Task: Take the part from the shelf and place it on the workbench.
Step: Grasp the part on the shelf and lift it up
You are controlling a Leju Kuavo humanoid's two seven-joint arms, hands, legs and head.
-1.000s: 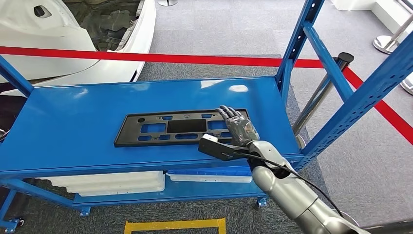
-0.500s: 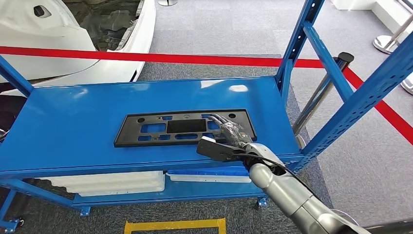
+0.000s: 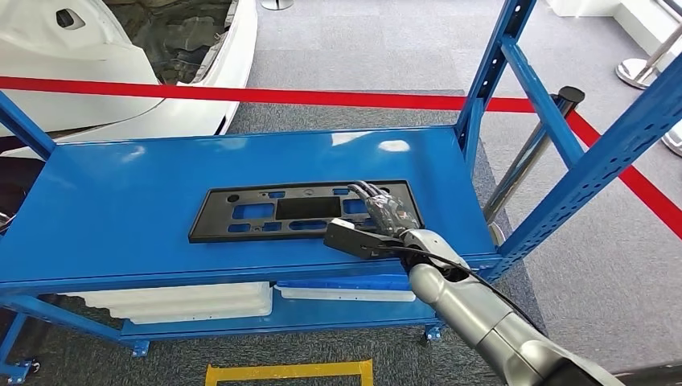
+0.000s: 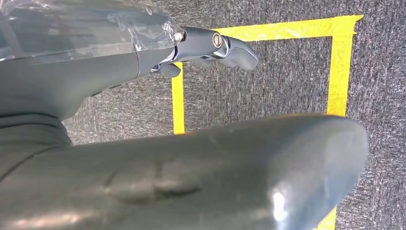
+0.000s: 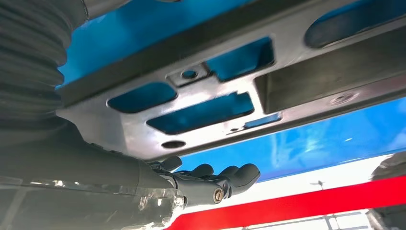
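On the blue shelf, the right hand rests on the black plate's end, fingers curling, grip unclear; lifting by one end could tip it.

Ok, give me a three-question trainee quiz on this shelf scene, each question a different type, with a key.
1. True or false: the black part lies flat on the blue shelf.
2. Which hand is at the part? A) left hand B) right hand
3. Fill in: the left hand hangs over grey carpet marked with ____ tape.

Key: 1 true; 2 B, its fingers reach over the part's right end, though whether they grip it yet cannot be told; 3 yellow.
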